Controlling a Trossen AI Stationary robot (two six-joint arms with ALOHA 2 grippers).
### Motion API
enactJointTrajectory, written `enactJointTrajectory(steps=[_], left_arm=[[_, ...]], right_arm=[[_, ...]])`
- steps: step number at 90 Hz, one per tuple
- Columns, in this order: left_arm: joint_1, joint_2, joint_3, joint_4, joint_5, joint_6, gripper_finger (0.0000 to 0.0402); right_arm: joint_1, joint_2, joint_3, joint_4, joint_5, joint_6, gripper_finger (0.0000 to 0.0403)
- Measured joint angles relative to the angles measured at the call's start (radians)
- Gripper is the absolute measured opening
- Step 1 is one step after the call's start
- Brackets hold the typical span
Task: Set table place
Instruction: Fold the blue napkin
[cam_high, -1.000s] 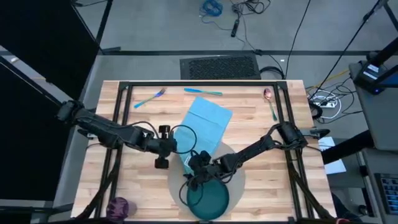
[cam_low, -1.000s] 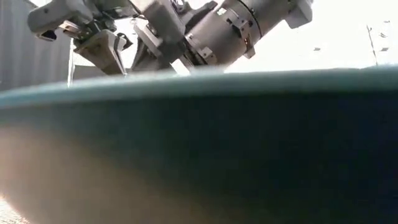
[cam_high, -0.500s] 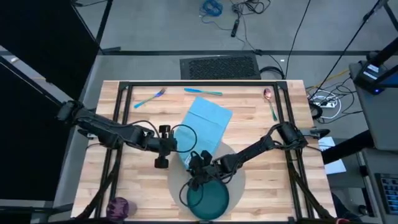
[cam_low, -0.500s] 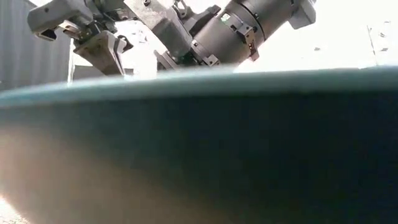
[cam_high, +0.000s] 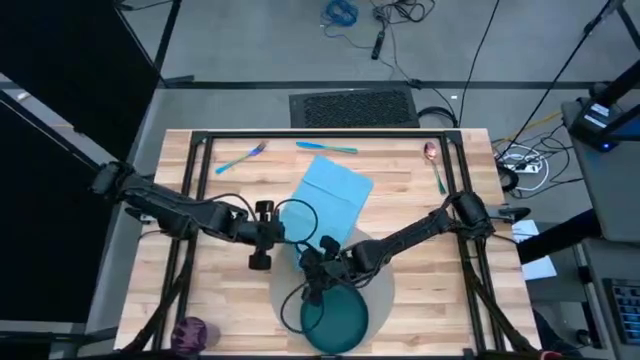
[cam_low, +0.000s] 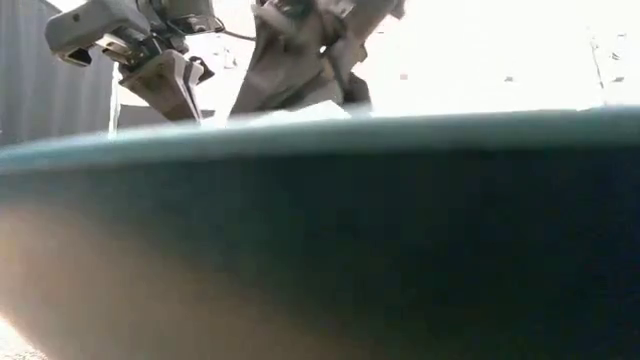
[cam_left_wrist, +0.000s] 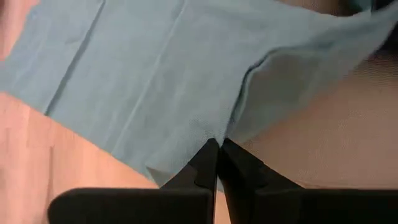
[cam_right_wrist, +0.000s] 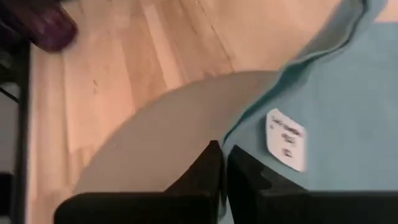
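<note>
The light blue napkin lies slantwise mid-table, its near end on the round grey mat. The dark teal plate rests on the mat's near part and fills the low view. My left gripper is shut at the napkin's left edge. My right gripper is shut at the napkin's near end, over the mat. The purple cup stands at the near left corner. A fork, a knife and a spoon lie along the far edge. My left gripper pinches the napkin's left edge between its two fingers, coming level from the table's left. A raised fold runs away from the fingertips; the rest of the cloth lies flat on the wood and the mat. My right gripper pinches the napkin's near edge beside a white label, slanting down from the right. The cloth curls up there above the mat; one layer or several, I cannot tell.
Black frame bars run along the table's left and right sides. A cable loop of the left arm hangs over the napkin. Bare wood lies right of the napkin and at the near left.
My right gripper has shifted a little toward the far edge and the left, onto the napkin's near end, and its wrist has turned, as the low view shows. The left gripper, the plate and the mat have stayed put.
</note>
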Motion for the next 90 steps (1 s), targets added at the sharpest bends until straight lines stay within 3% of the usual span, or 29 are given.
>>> enactJointTrajectory(steps=[18, 57, 90], left_arm=[[0.000, 0.000, 0.000, 0.000, -0.048, 0.011, 0.0000], [0.048, 0.000, 0.000, 0.047, -0.156, 0.083, 0.0000], [0.225, 0.000, 0.000, 0.218, -0.096, 0.248, 0.0000]], right_arm=[[-0.042, -0.005, 0.076, -0.327, -0.044, -0.007, 0.0000], [-0.123, -0.040, 0.078, -0.424, -0.075, -0.150, 0.0000], [-0.210, -0.150, 0.078, -0.579, -0.024, -0.246, 0.0000]])
